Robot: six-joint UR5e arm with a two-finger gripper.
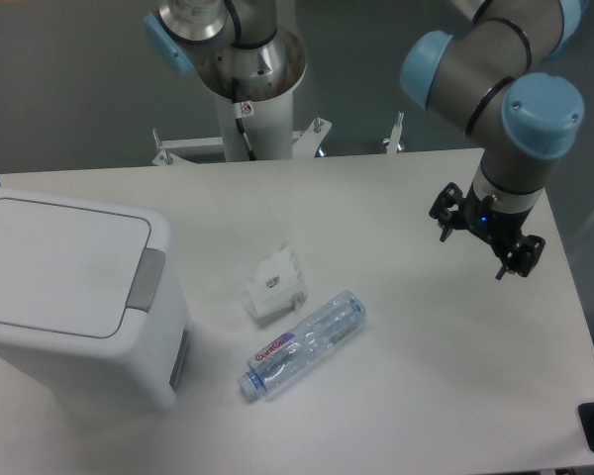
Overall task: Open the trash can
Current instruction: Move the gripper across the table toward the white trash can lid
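Trash can (64,287) at desk's left edge, lid shut; gripper (480,242) near right edge, fingers spread, grasping nothing.

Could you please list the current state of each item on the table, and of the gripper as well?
trash can: upright, lid closed flat, grey push tab untouched.
paper carton: crumpled, lying on the table between the trash can and the bottle.
plastic bottle: lying on its side, looks empty, cap end towards the camera.
gripper: open, empty, above the right part of the table, far from the trash can.
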